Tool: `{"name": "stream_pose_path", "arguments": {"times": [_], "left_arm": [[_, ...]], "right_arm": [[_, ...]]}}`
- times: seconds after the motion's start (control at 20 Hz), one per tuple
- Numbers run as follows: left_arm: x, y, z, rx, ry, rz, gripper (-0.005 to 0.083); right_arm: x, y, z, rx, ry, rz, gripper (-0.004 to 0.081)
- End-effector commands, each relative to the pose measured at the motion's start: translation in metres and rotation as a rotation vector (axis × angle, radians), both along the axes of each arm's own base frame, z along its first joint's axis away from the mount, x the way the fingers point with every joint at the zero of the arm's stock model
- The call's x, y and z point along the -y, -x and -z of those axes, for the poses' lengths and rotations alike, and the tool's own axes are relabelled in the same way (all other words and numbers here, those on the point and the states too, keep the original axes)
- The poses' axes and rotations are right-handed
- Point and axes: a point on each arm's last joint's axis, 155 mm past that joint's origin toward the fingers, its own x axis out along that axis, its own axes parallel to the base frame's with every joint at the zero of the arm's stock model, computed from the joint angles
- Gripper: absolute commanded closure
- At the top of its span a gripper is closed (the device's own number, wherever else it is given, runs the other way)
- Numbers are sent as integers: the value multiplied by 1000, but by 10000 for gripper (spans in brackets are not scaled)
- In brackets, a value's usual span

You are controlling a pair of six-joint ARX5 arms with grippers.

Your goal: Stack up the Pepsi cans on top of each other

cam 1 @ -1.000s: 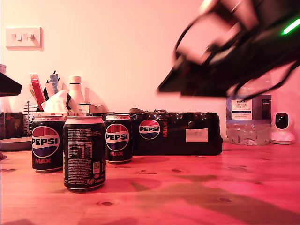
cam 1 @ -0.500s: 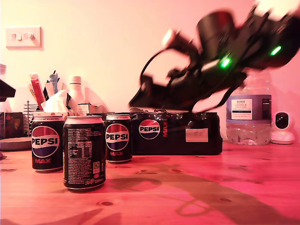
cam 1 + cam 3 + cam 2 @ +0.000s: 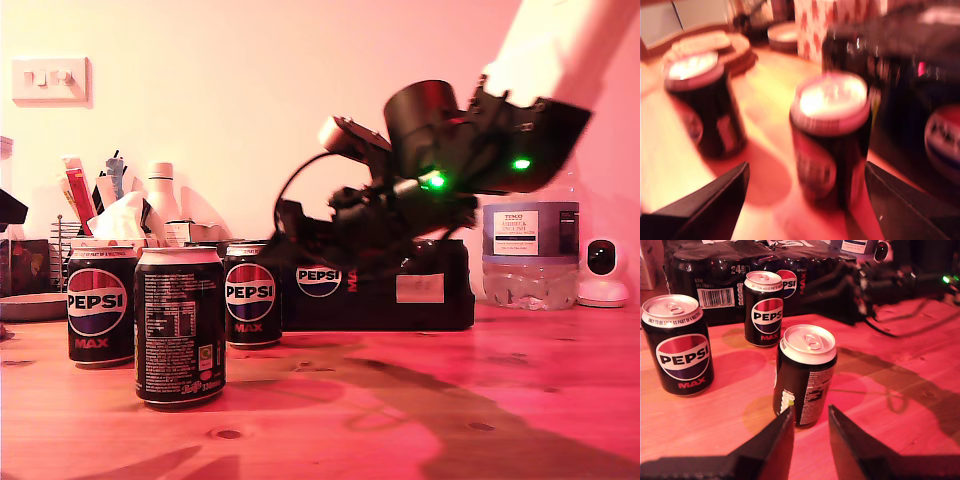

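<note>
Three Pepsi cans stand upright and unstacked on the tabletop (image 3: 420,400) in the exterior view: a front can (image 3: 180,325) with its small print facing the camera, a second can (image 3: 100,302) just behind it toward that view's left, and a third can (image 3: 252,295) farther back beside the long wrapped multipack (image 3: 400,285); an arm reaches in from that view's right, its fingers blurred near the third can. In the first wrist view, my first gripper (image 3: 810,437) is parted only a narrow way and empty, the front can (image 3: 806,375) just ahead of the fingertips, the other two cans (image 3: 679,344) (image 3: 763,307) beyond it and well apart from one another. In the second wrist view, soft with motion blur, my second gripper (image 3: 805,197) is spread wide and holding nothing, a can (image 3: 830,140) sitting between the fingers, another can (image 3: 702,107) off past one finger. The cans look rigid but thin-walled, smooth and slippery; whether they are full I cannot tell, so I would take one at mid-wall, below the silver rim. Open tabletop lies on the near side of the cans; the multipack and a water bottle (image 3: 530,255) crowd the far side.
</note>
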Motion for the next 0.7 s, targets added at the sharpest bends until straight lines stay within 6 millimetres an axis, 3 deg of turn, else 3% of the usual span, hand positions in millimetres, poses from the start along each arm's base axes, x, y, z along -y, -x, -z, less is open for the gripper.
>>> {"name": "stream_pose_path", "arguments": {"times": [0.0, 0.65], "left_arm": [[0, 0, 5, -10, -1, -4, 588], [-1, 0, 5, -21, 14, -12, 588]], "right_arm": [[-5, -2, 17, -29, 15, -11, 104], [-20, -30, 5, -64, 40, -2, 104]]}}
